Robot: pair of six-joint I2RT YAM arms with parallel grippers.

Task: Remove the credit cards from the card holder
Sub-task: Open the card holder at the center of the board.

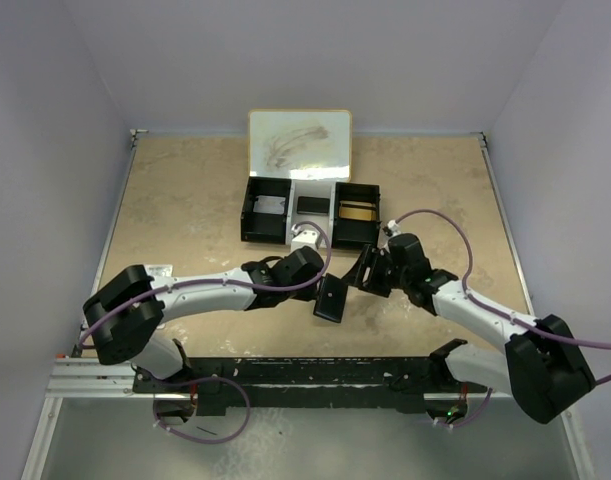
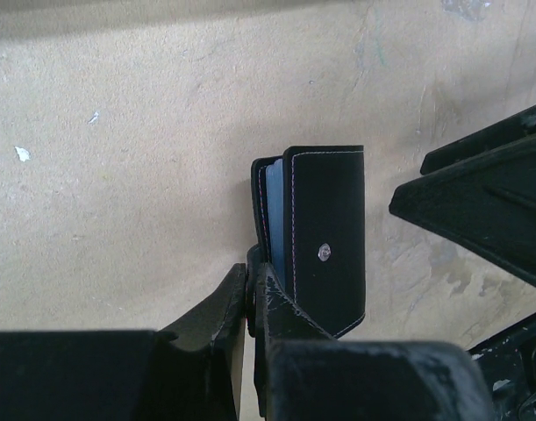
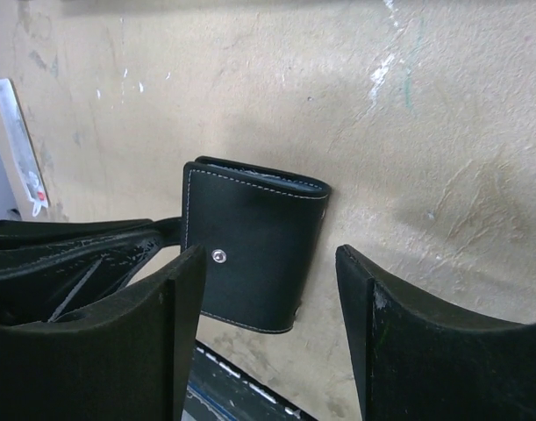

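Scuffed beige bench (image 1: 185, 220) enclosed by pale walls (image 1: 45, 150). Far centre: black-and-white three-compartment tray (image 1: 289, 215), with a smudged whiteboard (image 1: 300, 143) directly behind it. The left compartment holds a grey item (image 1: 270, 206), the right a yellowish one (image 1: 357, 212). A metal rail (image 1: 85, 378) runs along the near edge.

A: Any writing to read on the card holder (image 3: 250, 254)?
B: None. Its black face carries only a plain metal snap stud (image 3: 219, 255) and white stitching.
A: And the white board (image 1: 299, 143) at the back?
B: Grey smears, no legible letters. The white strip (image 3: 17, 145) with a red mark, in the right wrist view, is too blurred to read.
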